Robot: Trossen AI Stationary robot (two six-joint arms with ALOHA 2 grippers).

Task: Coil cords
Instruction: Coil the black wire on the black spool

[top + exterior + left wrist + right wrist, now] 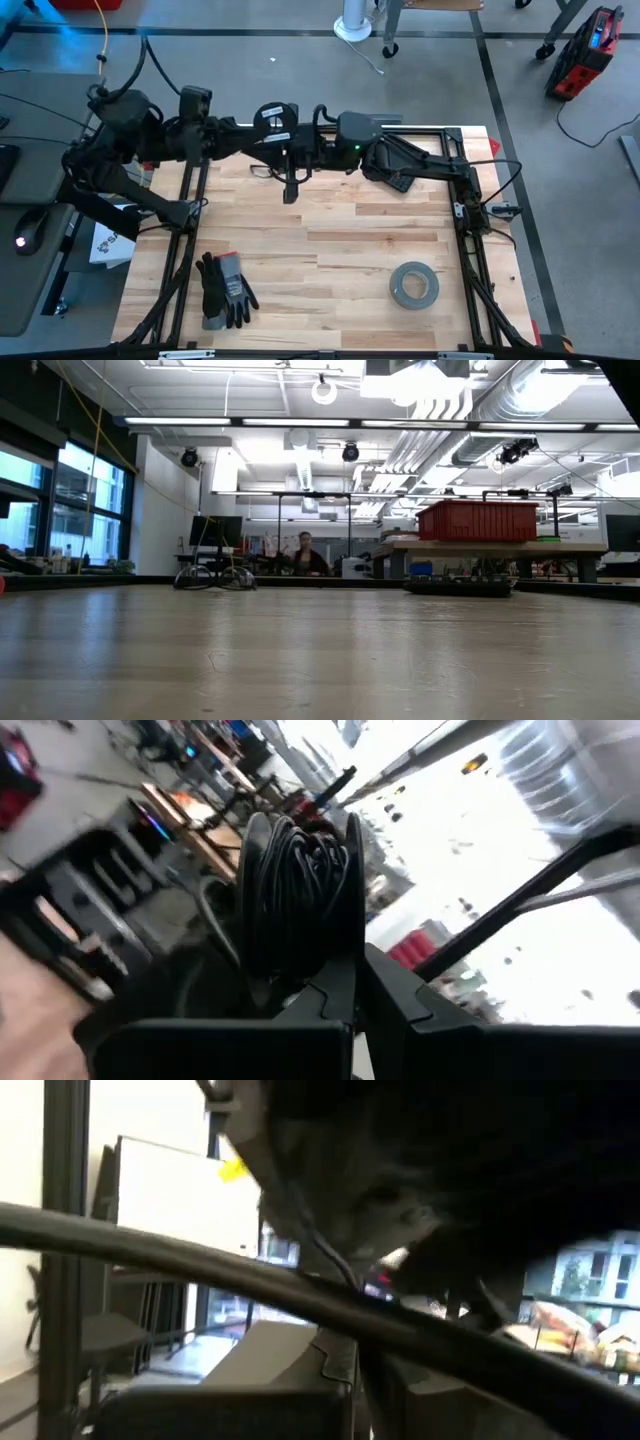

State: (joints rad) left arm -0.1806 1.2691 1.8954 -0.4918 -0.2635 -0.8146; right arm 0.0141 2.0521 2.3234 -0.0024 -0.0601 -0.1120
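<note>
Left gripper [253,136]: held above the table's far edge; its fingers [335,995] pinch the small round black spool [298,895].
Spool: wound full of thin dark cord [300,885], seen edge-on in the left wrist view.
Right gripper [322,140]: meets the left one above the far edge; finger state cannot be told.
Light wooden table [330,240]: middle lies bare.
Grey tape roll [413,285]: near-right area.
Dark work gloves [224,290]: near-left area, well apart from the roll.

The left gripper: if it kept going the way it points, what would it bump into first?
Probably the right gripper, which meets it near the table's far edge. The left gripper holds the spool between them, though depth is unclear.
</note>
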